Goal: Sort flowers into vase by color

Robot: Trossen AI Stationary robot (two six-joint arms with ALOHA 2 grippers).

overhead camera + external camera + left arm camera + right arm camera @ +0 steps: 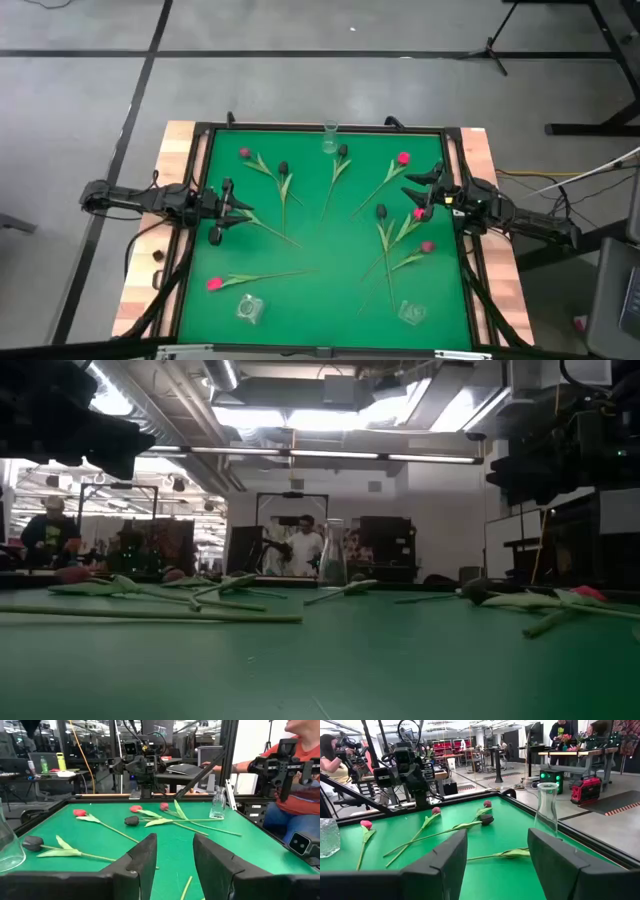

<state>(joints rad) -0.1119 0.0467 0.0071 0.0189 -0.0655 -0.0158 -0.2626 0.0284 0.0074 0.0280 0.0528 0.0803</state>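
Seen from above, the left arm reaches in from nine o'clock, lying level along the desk's edge; its left claw (222, 212) points toward three o'clock, fingers (145, 862) parted and holding nothing; the right arm comes in from three o'clock, likewise stretched flat; its right claw (428, 192) faces nine o'clock, fingers (442, 862) spread wide and bare.

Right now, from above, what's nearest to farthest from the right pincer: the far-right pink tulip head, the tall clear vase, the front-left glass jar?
1. Pink tulip head, just beyond the right pincer.
2. Tall clear glass vase, middle of the far edge.
3. Short glass jar, near-left corner.
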